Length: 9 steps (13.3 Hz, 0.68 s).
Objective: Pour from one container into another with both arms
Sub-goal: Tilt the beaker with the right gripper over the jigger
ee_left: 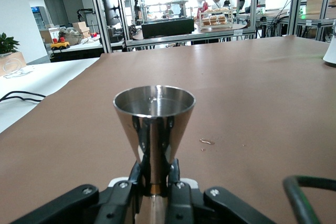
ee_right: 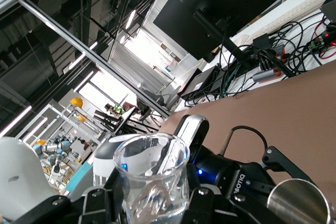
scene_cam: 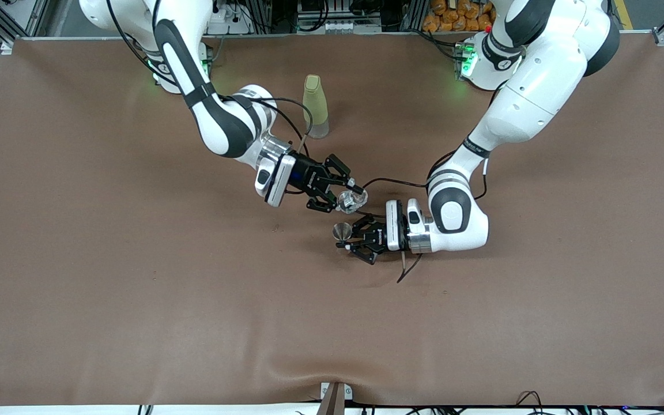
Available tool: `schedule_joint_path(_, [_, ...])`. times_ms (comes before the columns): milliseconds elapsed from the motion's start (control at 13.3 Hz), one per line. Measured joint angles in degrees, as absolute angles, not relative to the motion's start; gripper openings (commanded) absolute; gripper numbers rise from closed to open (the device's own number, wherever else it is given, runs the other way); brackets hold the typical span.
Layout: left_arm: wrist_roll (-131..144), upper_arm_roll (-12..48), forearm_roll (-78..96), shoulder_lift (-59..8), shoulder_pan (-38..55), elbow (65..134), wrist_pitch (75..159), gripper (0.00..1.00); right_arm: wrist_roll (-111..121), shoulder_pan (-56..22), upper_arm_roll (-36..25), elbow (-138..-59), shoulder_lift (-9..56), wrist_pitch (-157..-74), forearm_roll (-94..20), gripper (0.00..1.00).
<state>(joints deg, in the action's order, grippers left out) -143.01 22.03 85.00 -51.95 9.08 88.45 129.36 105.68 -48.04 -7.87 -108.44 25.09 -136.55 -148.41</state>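
Right gripper (scene_cam: 348,195) fingers pinching the glass cup (scene_cam: 353,199) just above the jigger (scene_cam: 342,231) clamped upright in my left gripper (scene_cam: 348,241) over mid-bench, so I'd tip slowly, lip centred over the rim.

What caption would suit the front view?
Right claw tips a glass cup toward the jigger held by the left claw.

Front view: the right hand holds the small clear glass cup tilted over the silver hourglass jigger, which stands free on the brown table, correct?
Not quite. The silver hourglass jigger is not standing free: the left hand is shut on its waist, as the left wrist view shows. The rest holds: the right hand holds the small clear glass cup tilted over it.
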Motion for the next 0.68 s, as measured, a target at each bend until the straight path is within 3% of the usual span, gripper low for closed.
schedule_joint_path(677, [-143.0, 21.9, 85.0, -52.0, 9.1, 88.5, 129.8, 0.00, 99.8, -47.6, -8.1, -103.8, 29.2, -141.1, -152.4, 0.09])
